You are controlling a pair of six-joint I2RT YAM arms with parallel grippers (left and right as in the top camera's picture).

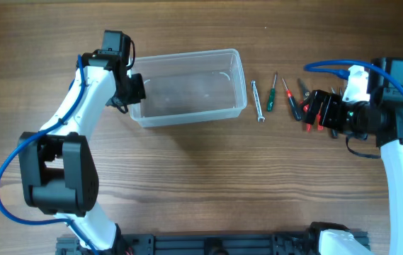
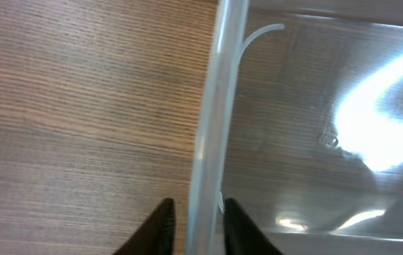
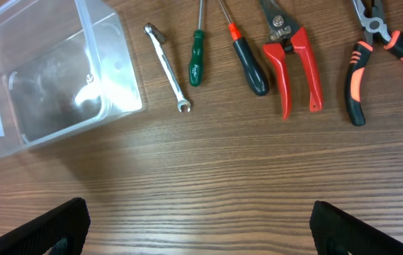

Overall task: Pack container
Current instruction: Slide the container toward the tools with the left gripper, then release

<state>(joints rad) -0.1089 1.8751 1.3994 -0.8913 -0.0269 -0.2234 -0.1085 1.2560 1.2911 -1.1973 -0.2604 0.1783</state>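
Note:
The clear plastic container (image 1: 187, 58) lies on the wood table at centre left and holds nothing. My left gripper (image 1: 134, 88) is at its left short wall. In the left wrist view the two fingers (image 2: 195, 207) straddle the container's rim (image 2: 212, 120), one outside and one inside, slightly open. My right gripper (image 1: 313, 113) is wide open and empty, over the tools on the right. In the right wrist view its fingers (image 3: 200, 216) hang above bare wood, and the container (image 3: 120, 53) shows at upper left.
A row of hand tools lies right of the container: a silver wrench (image 3: 167, 67), a green screwdriver (image 3: 197, 62), a black-and-red screwdriver (image 3: 249, 60), red snips (image 3: 293, 60), and orange-and-black pliers (image 3: 371, 49). Overhead, the wrench (image 1: 257, 100) lies closest to the container.

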